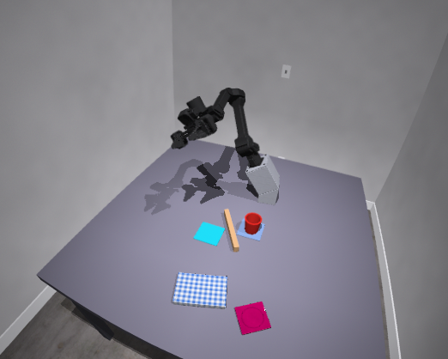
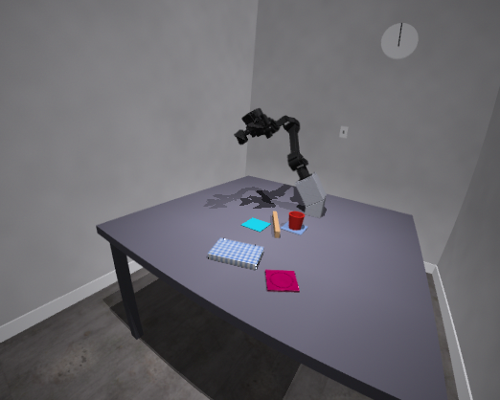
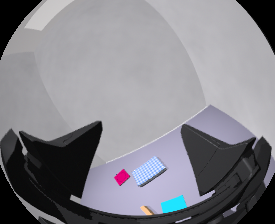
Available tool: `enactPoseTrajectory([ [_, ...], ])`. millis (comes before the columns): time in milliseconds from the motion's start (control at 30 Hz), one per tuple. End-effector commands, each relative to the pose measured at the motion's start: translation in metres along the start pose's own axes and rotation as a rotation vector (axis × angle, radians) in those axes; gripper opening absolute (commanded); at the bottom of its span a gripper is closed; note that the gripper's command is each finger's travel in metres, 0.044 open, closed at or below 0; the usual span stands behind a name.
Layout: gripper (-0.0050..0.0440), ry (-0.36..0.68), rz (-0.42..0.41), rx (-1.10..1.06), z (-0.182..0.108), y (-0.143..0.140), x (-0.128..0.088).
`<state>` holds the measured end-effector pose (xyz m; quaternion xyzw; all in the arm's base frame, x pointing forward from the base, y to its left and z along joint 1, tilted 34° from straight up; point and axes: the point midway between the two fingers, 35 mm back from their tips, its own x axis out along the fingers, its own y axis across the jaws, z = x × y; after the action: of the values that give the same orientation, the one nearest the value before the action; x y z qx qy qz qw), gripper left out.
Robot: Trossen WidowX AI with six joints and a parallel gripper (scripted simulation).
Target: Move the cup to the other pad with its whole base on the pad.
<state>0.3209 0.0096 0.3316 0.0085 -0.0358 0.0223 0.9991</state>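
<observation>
so on the grey table (image 1: 320,258) there's a blue-and-white checkered slab (image 1: 200,290) lying flat near the front, with a magenta square tile (image 1: 252,318) just beside its corner, faint circle on it. a thin wooden stick (image 1: 232,230) lies flat further back. wall's got a light switch plate (image 1: 286,71) and a round clock (image 2: 399,41)

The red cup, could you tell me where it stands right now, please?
In the top view the red cup stands on the pale blue pad, just right of the wooden bar and in front of the arm's grey pedestal.
</observation>
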Motion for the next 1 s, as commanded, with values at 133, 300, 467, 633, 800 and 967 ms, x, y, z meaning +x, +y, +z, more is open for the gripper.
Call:
enactPoseTrajectory([
  [133, 0.04, 0.0, 0.0, 0.0, 0.0, 0.0, 0.0],
  [300, 0.04, 0.0, 0.0, 0.0, 0.0, 0.0, 0.0],
  [467, 0.04, 0.0, 0.0, 0.0, 0.0, 0.0, 0.0],
  [633, 0.0328, 0.099, -0.001, -0.067, -0.027, 0.005, 0.009],
  [800, 0.0208, 0.18, 0.003, -0.125, -0.049, 0.01, 0.016],
  [967, 0.0148, 0.266, 0.012, -0.183, -0.073, 0.015, 0.021],
])
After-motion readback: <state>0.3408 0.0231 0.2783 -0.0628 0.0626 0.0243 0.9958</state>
